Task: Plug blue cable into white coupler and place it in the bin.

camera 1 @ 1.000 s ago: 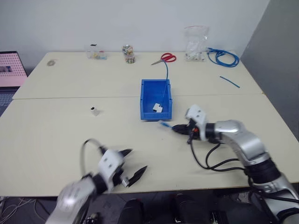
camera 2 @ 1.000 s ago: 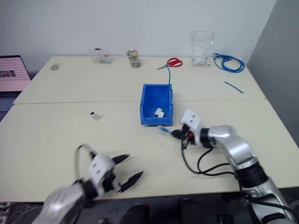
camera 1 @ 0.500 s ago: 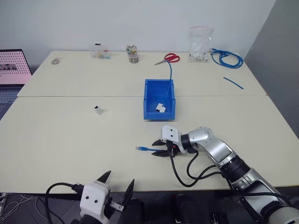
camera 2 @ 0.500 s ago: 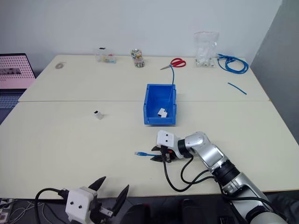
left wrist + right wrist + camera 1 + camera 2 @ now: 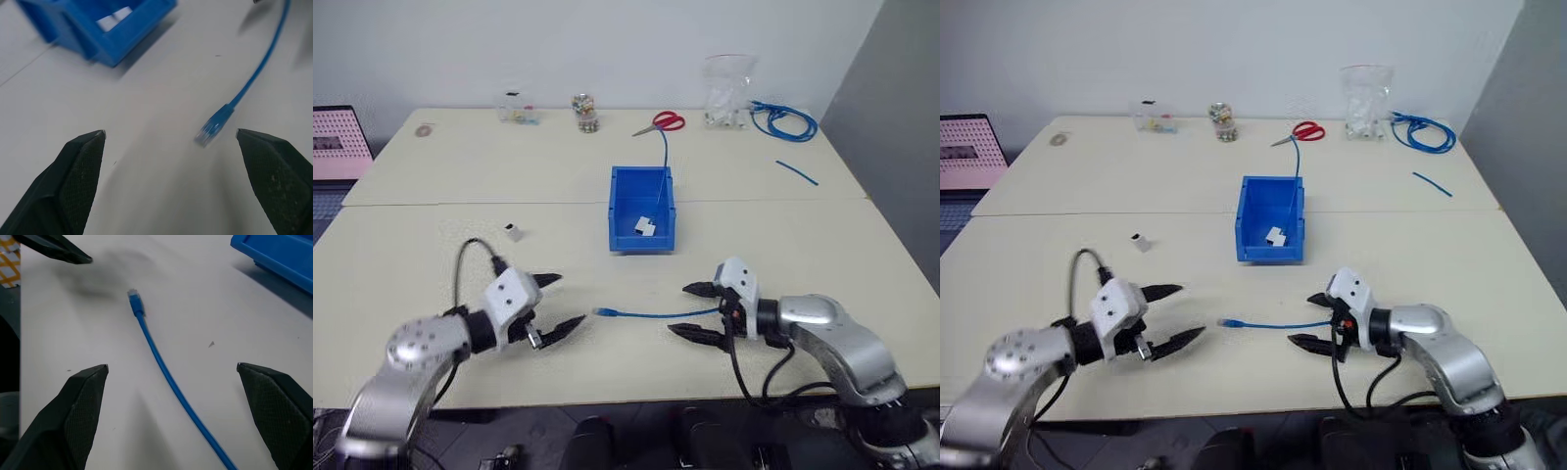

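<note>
On the wide cream table I saw the bright-blue plastic bin standing mid-table. My left gripper and right gripper were both spread wide, empty. The thin blue cable lay flat between them; the tiny white coupler sat left of the bin.

Along the worktop's far edge: red scissors, clear bag, coiled blue cable bundle, small jar. Short blue stub nearby; laptop far left.
</note>
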`<state>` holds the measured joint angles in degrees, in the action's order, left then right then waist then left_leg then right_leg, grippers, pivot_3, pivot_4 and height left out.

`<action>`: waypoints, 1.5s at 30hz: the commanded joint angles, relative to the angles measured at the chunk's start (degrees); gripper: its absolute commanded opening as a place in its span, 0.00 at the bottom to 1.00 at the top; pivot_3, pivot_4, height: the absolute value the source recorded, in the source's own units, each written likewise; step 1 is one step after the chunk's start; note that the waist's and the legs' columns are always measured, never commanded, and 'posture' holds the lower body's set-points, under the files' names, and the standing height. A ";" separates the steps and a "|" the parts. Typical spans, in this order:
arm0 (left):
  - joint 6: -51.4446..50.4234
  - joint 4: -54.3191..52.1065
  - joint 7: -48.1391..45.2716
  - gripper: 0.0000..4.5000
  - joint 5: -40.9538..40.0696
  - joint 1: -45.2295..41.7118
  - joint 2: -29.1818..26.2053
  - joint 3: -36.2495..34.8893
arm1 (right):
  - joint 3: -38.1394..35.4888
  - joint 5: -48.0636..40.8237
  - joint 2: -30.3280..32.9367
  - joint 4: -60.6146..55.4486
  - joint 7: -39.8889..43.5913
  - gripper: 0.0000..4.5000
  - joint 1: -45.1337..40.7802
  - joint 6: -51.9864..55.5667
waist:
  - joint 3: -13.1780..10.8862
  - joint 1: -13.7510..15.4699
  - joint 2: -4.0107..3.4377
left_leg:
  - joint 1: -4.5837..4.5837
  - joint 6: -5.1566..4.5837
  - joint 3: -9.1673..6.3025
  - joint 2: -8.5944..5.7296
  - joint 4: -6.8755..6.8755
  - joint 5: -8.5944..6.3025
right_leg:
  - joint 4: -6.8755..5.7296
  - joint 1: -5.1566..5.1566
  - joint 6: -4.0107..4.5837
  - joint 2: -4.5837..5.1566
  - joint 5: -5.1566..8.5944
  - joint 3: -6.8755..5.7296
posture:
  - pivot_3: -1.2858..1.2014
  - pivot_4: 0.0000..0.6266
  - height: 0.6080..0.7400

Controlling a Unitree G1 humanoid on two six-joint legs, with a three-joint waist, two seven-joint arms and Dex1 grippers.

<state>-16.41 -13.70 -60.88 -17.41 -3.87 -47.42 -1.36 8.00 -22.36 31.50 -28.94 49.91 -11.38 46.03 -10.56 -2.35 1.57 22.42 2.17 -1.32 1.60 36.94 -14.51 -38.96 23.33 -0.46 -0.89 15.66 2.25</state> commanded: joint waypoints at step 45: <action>8.50 43.90 -21.61 0.05 3.06 -25.84 13.92 14.54 | -15.47 -20.52 3.97 -13.27 -13.65 1.00 10.08 12.45 | 1.56 0.61 -0.63 | -0.65 -0.14 -0.08 0.08 0.02 0.08 | 0.12 -0.82 -0.19 0.06 -0.08 0.13 | 0.52 0.24 1.00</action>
<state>8.08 37.93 -83.82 -10.25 -32.07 -34.28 12.93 -3.65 -36.30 36.21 -40.05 37.04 -0.54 55.05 -9.00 -1.74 0.94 21.83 2.03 -1.43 1.70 36.97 -14.43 -38.84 22.54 -0.65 -0.81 15.59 2.37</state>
